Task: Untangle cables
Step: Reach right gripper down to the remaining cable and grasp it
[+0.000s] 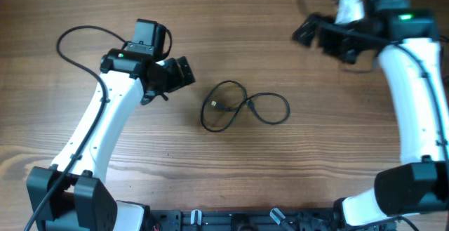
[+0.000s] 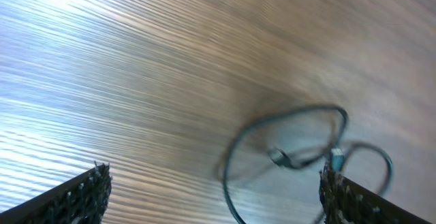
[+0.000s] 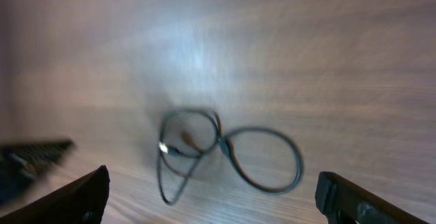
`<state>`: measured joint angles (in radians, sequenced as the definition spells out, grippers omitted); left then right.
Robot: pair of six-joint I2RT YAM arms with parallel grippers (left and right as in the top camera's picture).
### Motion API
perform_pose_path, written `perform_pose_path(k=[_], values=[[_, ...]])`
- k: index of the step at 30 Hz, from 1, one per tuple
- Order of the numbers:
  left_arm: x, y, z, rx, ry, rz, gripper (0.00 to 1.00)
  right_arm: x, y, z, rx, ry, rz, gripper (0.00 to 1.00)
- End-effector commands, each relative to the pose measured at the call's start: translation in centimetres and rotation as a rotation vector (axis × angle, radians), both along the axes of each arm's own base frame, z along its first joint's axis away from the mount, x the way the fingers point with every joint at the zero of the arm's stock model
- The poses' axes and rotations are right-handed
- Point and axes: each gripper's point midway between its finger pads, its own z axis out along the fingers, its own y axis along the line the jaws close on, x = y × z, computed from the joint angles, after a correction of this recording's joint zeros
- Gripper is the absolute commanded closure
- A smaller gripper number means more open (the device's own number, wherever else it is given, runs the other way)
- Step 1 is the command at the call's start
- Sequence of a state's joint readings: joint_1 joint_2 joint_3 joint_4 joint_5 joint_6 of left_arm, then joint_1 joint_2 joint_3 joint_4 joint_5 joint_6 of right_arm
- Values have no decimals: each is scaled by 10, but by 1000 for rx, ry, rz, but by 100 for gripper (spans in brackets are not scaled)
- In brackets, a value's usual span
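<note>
**Both grippers spread wide and empty, cables loose on the wood ahead of them**

Left gripper (image 2: pixel 214 176) first: jaws as wide as they go, nothing between them. Its two dark ridged fingertips (image 2: pixel 88 193) poke in at the lower corners of the wrist view. Just ahead of them, off toward the finger on the right of that view, lie the cables (image 2: pixel 293 146). It's thin black cord, flat on the wooden table (image 2: pixel 136 67). One big loop sits nearest, and a smaller loop beyond it slips behind that fingertip in the picture. A small pale plug end shows inside the big loop, and another sits near where the loops cross. Whether it's one cord or several I can't tell, because the picture is smeared.

Over to the right gripper (image 3: pixel 212 180): also fully spread, also empty, with a dark finger at each lower corner. The same two loops lie out in front of it, roughly centred between the fingers and farther off. Bare wood runs away beyond them. A dark blurred shape (image 3: pixel 34 149) sits at the left edge of that view, too soft to name.

From overhead the spacing is clear. The tangle rests mid-table, touching neither arm. The left gripper is near the larger loop, with a strip of bare wood between them. The right gripper hangs well apart from the smaller loop, out toward the table's far side.
</note>
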<state>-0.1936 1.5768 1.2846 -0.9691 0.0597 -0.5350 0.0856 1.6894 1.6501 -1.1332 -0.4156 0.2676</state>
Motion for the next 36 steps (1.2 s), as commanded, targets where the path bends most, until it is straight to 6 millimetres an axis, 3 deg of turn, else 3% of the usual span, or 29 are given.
perform_pose_path(k=[1, 5, 10, 15, 21, 27, 36], values=[[7, 35, 2, 49, -14, 141, 0, -19, 25, -47, -98, 72, 103, 4], [11, 51, 3, 27, -19, 195, 0, -39, 66, -83, -102, 85, 200, 16], [12, 56, 3, 27, -21, 209, 0, -57, 84, -104, -170, 138, 133, 22], [13, 56, 4, 26, -27, 210, 0, -72, 101, -118, -230, 186, 68, 22], [13, 56, 4, 26, -27, 209, 0, -94, 125, -158, -222, 359, 14, 18], [13, 56, 4, 26, -27, 209, 0, -92, 134, -185, -198, 438, -80, 25], [13, 56, 4, 26, -26, 209, 0, -77, 142, -203, -183, 408, -92, 37]])
